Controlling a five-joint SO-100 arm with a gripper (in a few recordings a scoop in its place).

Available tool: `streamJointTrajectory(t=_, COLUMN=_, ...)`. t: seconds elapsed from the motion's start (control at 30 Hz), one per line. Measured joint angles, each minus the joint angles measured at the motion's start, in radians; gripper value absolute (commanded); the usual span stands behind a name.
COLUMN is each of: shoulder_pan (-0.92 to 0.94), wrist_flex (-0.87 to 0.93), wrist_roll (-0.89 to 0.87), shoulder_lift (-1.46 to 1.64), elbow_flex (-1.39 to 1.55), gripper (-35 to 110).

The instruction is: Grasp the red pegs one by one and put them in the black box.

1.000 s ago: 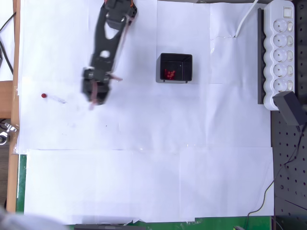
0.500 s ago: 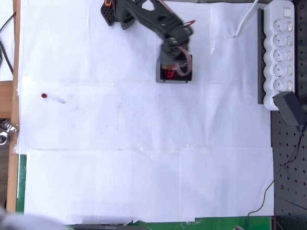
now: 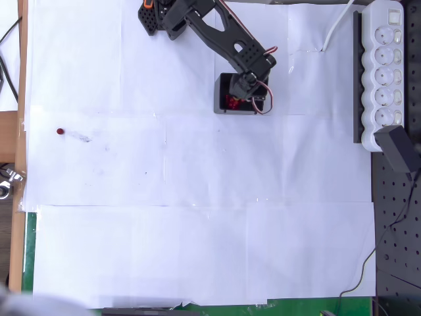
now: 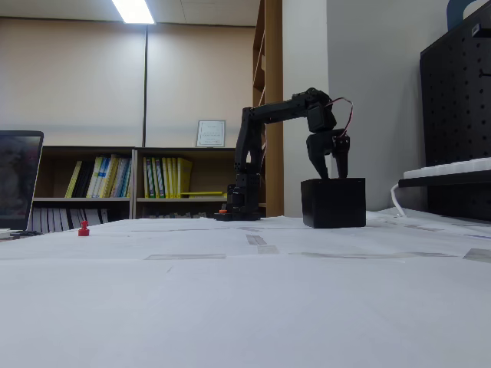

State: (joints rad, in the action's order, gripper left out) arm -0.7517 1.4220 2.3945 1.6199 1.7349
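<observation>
The gripper (image 4: 331,173) hung just above the black box (image 4: 333,202), its two fingers spread apart and empty. From overhead the arm hid part of the black box (image 3: 224,104); red pegs (image 3: 231,101) showed inside. One red peg (image 3: 60,131) lay far to its left.

Office-type room w/ beige walls (image 4: 92,84), one ceiling light (image 4: 134,11) on. Low bookshelf (image 4: 115,188) along the back — books, mostly yellow and dark — framed certificate (image 4: 210,133) on top. Black pegboard (image 4: 454,100) at right.
</observation>
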Motion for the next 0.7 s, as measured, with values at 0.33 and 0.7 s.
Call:
streamJointTrajectory(t=0.33, shoulder_pan=0.295, wrist_flex=0.124, wrist_roll=-0.156, shoulder_lift=-0.446, elbow_flex=-0.058, gripper=25)
streamJointTrajectory(t=0.7, shoulder_pan=1.124, wrist_flex=-0.615, wrist_roll=-0.762, shoulder_lift=-0.77, elbow_flex=-1.062, gripper=24)
